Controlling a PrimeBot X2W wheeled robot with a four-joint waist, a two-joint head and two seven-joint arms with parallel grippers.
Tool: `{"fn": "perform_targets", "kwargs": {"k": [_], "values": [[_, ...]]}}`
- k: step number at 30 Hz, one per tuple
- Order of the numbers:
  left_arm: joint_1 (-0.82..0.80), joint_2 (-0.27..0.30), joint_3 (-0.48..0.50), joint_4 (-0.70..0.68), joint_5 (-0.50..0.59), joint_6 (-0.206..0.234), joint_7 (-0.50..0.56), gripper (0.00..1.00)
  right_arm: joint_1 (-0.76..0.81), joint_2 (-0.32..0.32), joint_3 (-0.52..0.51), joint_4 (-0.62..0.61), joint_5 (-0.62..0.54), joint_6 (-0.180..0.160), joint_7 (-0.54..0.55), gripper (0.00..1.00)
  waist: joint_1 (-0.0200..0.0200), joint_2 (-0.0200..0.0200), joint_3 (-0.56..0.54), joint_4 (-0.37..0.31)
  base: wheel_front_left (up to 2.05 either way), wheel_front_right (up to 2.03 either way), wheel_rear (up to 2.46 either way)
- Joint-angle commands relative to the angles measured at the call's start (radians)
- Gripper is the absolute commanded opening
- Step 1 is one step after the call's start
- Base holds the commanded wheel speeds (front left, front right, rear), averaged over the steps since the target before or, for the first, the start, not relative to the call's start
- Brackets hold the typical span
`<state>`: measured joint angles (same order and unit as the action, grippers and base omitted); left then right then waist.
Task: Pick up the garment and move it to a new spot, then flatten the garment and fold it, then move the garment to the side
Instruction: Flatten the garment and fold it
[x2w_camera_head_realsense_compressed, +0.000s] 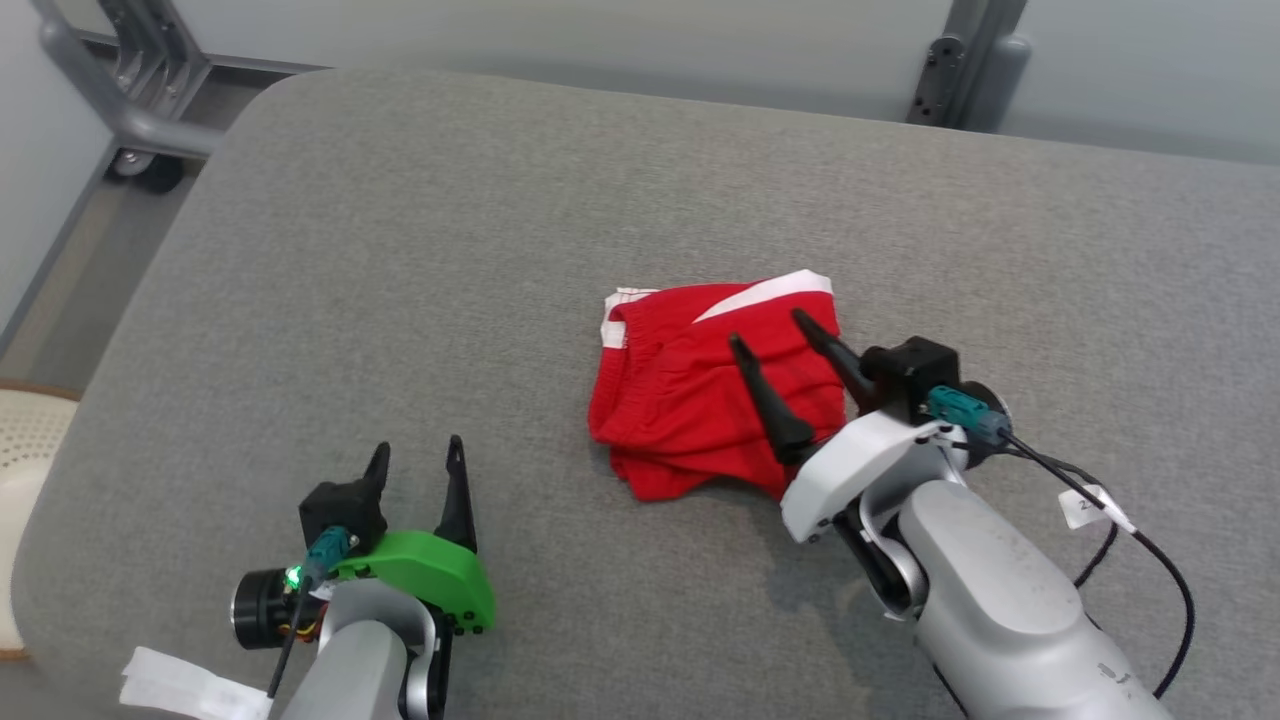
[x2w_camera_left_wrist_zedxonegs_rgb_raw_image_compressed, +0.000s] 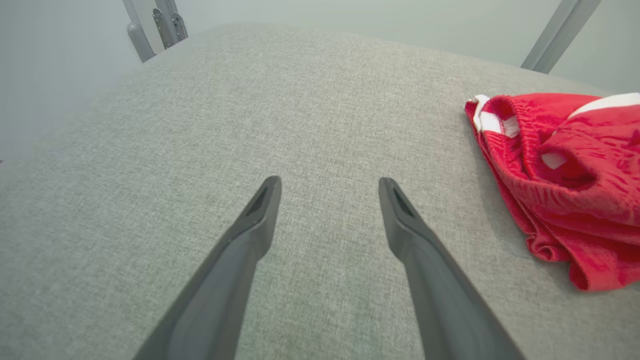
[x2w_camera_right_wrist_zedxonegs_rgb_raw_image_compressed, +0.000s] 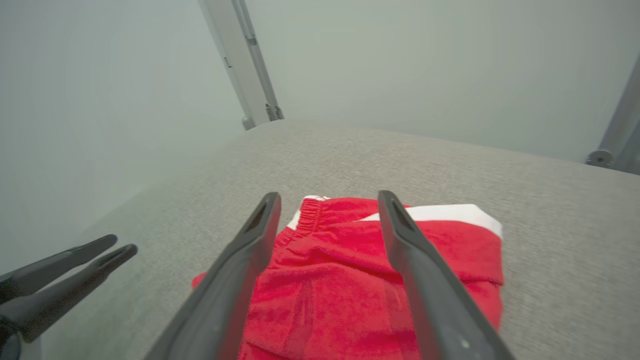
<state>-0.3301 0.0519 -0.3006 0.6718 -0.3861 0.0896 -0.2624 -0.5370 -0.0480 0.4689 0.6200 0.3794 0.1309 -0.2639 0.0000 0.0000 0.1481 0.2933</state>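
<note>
The garment (x2w_camera_head_realsense_compressed: 700, 390) is a pair of red shorts with white trim, lying folded in a compact bundle on the grey padded table (x2w_camera_head_realsense_compressed: 420, 280). My right gripper (x2w_camera_head_realsense_compressed: 770, 328) hovers just over its near right part, jaws open, nothing between them. The right wrist view looks over the red garment (x2w_camera_right_wrist_zedxonegs_rgb_raw_image_compressed: 340, 280) between the spread fingers (x2w_camera_right_wrist_zedxonegs_rgb_raw_image_compressed: 250, 240). My left gripper (x2w_camera_head_realsense_compressed: 416, 452) stands open at the lower left, well clear of the cloth. In the left wrist view the garment (x2w_camera_left_wrist_zedxonegs_rgb_raw_image_compressed: 565, 170) lies to the right of the open fingers (x2w_camera_left_wrist_zedxonegs_rgb_raw_image_compressed: 260, 215).
The table's rounded left edge drops to the floor, where a metal frame with a caster (x2w_camera_head_realsense_compressed: 140, 140) stands. A pale perforated seat (x2w_camera_head_realsense_compressed: 25, 440) shows at the far left. More frame posts (x2w_camera_head_realsense_compressed: 965, 60) stand behind the table. A black cable (x2w_camera_head_realsense_compressed: 1150, 550) trails from my right wrist.
</note>
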Motion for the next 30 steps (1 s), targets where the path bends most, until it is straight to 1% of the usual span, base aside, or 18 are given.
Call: {"fn": "perform_targets", "kwargs": {"k": [1, 2, 4, 6, 10, 13, 19, 26, 30], "values": [[0.004, 0.004, 0.018, -0.02, 0.018, 0.007, -0.003, 1.0, 0.029, -0.005, -0.049, -0.006, -0.036, -0.001, 0.0, 1.0, 0.0, 0.0, 0.008, -0.091, 0.0, 0.0, 0.0], [0.009, 0.005, 0.034, -0.04, 0.035, 0.004, -0.003, 1.0, 0.043, -0.006, -0.105, -0.007, -0.079, -0.001, 0.0, 1.0, 0.0, 0.0, 0.009, -0.109, 0.0, 0.0, 0.0], [0.024, 0.007, 0.068, -0.076, 0.066, 0.007, -0.003, 1.0, 0.069, -0.004, -0.177, -0.026, -0.138, -0.001, 0.0, 1.0, 0.0, 0.0, 0.009, -0.14, 0.0, 0.0, 0.0], [0.039, 0.007, 0.095, -0.1, 0.09, 0.001, -0.002, 1.0, 0.101, -0.002, -0.241, -0.043, -0.179, -0.001, 0.0, 1.0, 0.0, 0.0, 0.007, -0.167, 0.0, 0.0, 0.0], [0.058, 0.006, 0.149, -0.12, 0.126, -0.01, -0.003, 1.0, 0.152, -0.003, -0.33, -0.07, -0.215, -0.001, 0.0, 1.0, 0.0, 0.0, 0.002, -0.221, 0.0, 0.0, 0.0], [0.079, 0.006, 0.183, -0.125, 0.152, -0.02, -0.003, 1.0, 0.187, -0.004, -0.38, -0.086, -0.218, -0.001, 0.0, 1.0, 0.0, 0.0, -0.008, -0.258, 0.0, 0.0, 0.0], [0.139, 0.007, 0.223, -0.139, 0.216, -0.03, -0.003, 1.0, 0.252, -0.003, -0.412, -0.083, -0.21, -0.001, 0.0, 1.0, 0.0, 0.0, -0.049, -0.306, 0.0, 0.0, 0.0], [0.229, 0.003, 0.254, -0.161, 0.242, -0.038, -0.003, 1.0, 0.332, -0.003, -0.396, -0.072, -0.186, -0.001, 0.0, 1.0, 0.0, 0.0, -0.114, -0.322, 0.0, 0.0, 0.0], [0.261, 0.001, 0.261, -0.167, 0.257, -0.044, -0.003, 1.0, 0.354, -0.004, -0.377, -0.071, -0.163, -0.001, 0.0, 1.0, 0.0, 0.0, -0.13, -0.324, 0.0, 0.0, 0.0]]}}
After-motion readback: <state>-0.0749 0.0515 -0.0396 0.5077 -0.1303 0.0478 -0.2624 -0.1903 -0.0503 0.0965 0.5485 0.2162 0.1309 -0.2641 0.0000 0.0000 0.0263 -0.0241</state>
